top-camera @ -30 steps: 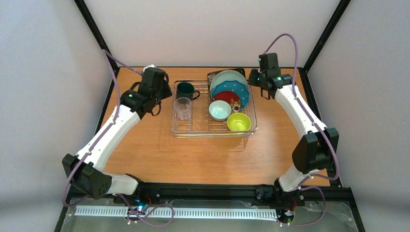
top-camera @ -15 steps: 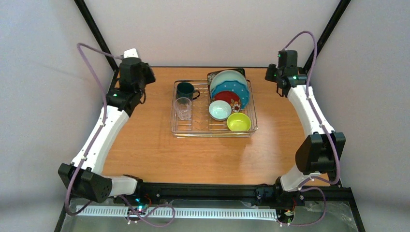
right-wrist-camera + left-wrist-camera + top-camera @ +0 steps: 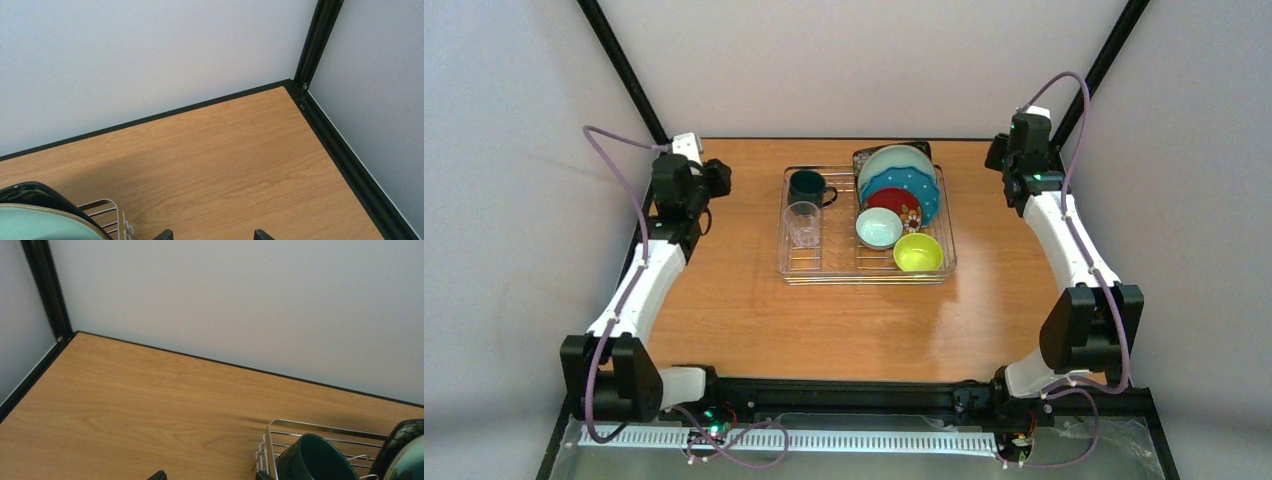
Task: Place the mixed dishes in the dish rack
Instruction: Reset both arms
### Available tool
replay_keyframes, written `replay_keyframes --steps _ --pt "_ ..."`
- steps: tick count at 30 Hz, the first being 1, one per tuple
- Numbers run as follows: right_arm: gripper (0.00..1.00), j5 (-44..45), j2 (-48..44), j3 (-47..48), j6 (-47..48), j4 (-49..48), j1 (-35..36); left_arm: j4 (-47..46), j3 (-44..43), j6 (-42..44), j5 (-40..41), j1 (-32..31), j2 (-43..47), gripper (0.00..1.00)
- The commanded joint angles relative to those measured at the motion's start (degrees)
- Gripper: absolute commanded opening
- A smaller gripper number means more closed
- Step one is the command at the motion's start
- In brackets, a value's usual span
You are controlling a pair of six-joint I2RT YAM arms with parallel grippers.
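The dish rack [image 3: 864,279] stands at the table's back middle. In it are the dark green mug [image 3: 807,187], clear glass cup [image 3: 802,223], mint bowl [image 3: 878,228], yellow-green bowl [image 3: 918,253], small red floral plate [image 3: 898,206], blue dotted plate [image 3: 921,190], pale mint plate [image 3: 894,160] and black square floral plate [image 3: 864,156]. My left gripper [image 3: 714,178] is open and empty, left of the rack. My right gripper [image 3: 999,155] is open and empty, right of it. The left wrist view shows the mug [image 3: 312,460] and the rack corner [image 3: 320,426].
Black frame posts rise at the back left corner [image 3: 624,70] and back right corner [image 3: 1114,60]. A black rail [image 3: 350,160] edges the table's right side. Bare wood lies between each gripper and the rack and in front of the rack [image 3: 844,320].
Both arms have drawn back from the rack, the left toward the left edge and the right toward the right back corner. The dishes have not moved.
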State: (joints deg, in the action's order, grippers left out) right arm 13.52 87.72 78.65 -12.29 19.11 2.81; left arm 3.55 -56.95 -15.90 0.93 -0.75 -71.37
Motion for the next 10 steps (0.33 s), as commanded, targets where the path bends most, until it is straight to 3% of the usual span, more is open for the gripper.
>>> replay_keyframes --steps 1,10 --pt "0.93 2.5 0.0 -1.1 1.2 -4.9 -0.6 -9.6 0.9 2.5 -5.0 0.6 -2.2 1.0" --pt "0.99 1.2 -1.3 -3.5 2.5 -7.8 -1.0 -11.2 -2.0 2.1 -6.3 0.6 -6.5 1.0"
